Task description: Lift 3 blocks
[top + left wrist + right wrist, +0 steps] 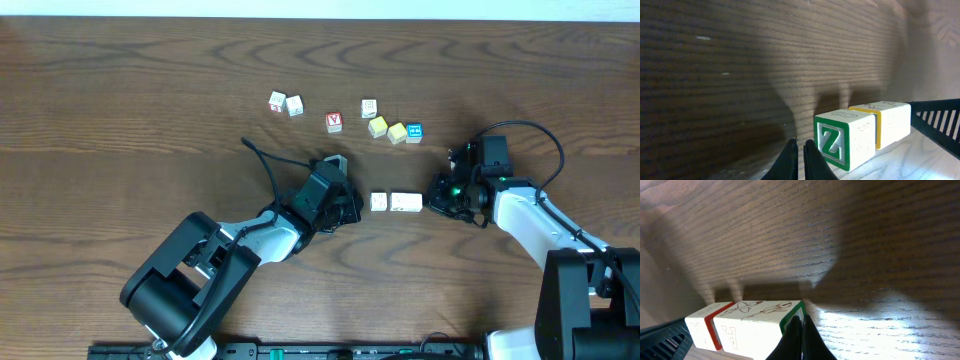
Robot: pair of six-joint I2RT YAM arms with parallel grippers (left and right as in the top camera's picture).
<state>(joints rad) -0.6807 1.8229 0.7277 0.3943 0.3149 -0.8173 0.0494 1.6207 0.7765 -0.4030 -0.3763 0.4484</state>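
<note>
Three cream blocks lie in a short row on the table: one block on the left and a touching pair just to its right. In the left wrist view the nearest block shows a green Z, and a yellow-edged block sits behind it. My left gripper is shut and empty, low on the table just left of the Z block; from overhead the left gripper is at the row's left end. My right gripper is shut, its tips against the green-edged end block; from overhead the right gripper is at the row's right end.
Farther back lie loose cubes: two white ones, a red-faced one, a white one, two yellow ones and a blue one. A red-edged block follows the green-edged one. A cable trails behind the left arm.
</note>
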